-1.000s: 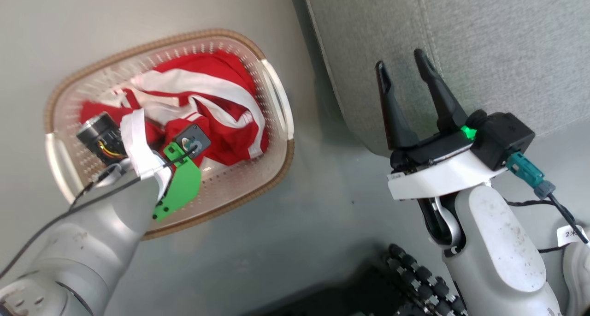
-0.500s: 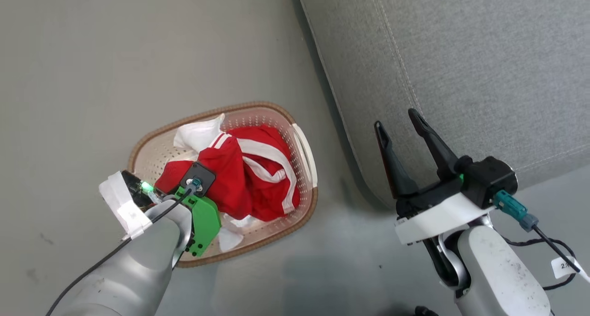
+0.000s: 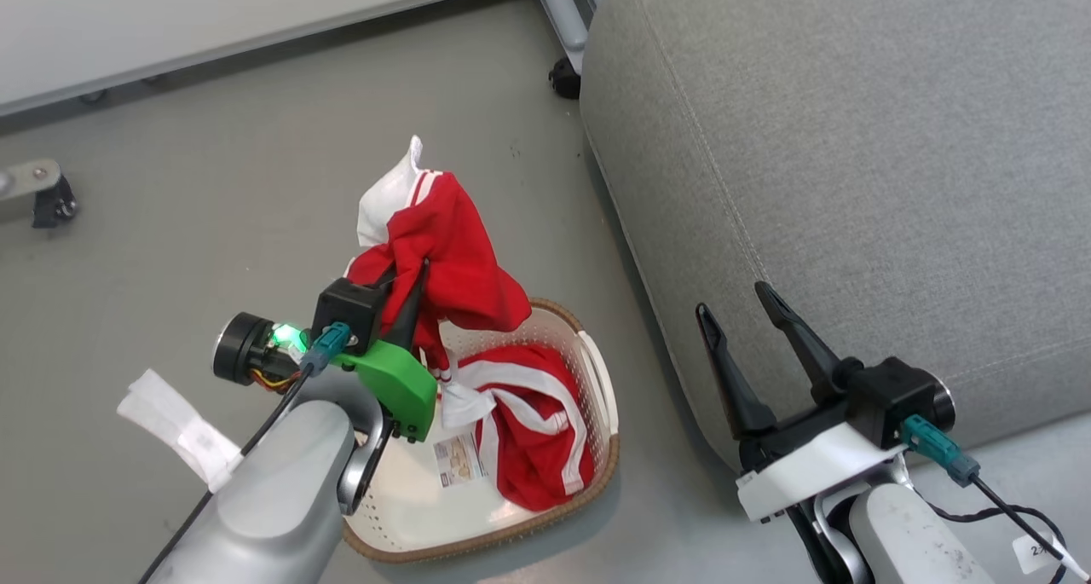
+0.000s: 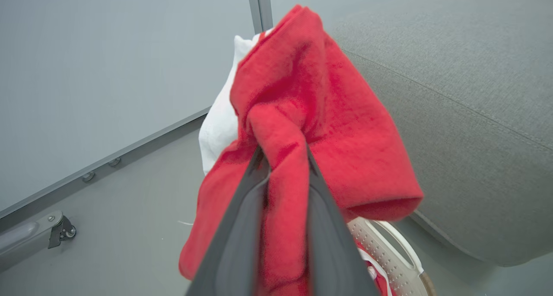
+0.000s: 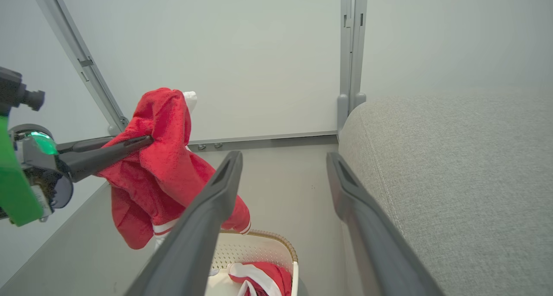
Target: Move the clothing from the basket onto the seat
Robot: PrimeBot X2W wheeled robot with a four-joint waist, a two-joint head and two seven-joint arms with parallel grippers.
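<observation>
My left gripper (image 3: 411, 279) is shut on a red garment (image 3: 452, 260) with white bands, lifted above the cream basket (image 3: 401, 516); it hangs bunched from the fingers. In the left wrist view the red cloth (image 4: 311, 114) is pinched between both fingers. A second red garment (image 3: 533, 435) with white stripes lies in the basket beside a paper label (image 3: 458, 459). The grey seat (image 3: 852, 166) stands to the right. My right gripper (image 3: 737, 303) is open and empty at the seat's front edge; the right wrist view shows the lifted garment (image 5: 164, 157) and the basket (image 5: 259, 253) below.
Grey floor surrounds the basket. A pale wall panel (image 3: 213, 13) runs along the back, with a metal frame leg and caster (image 3: 562, 77) by the seat's far corner. Another caster bracket (image 3: 38, 192) sits at far left.
My left gripper has risen out of the basket with one red garment in it. The head camera has tilted up and back, so the basket sits lower in view. The right gripper stays open.
</observation>
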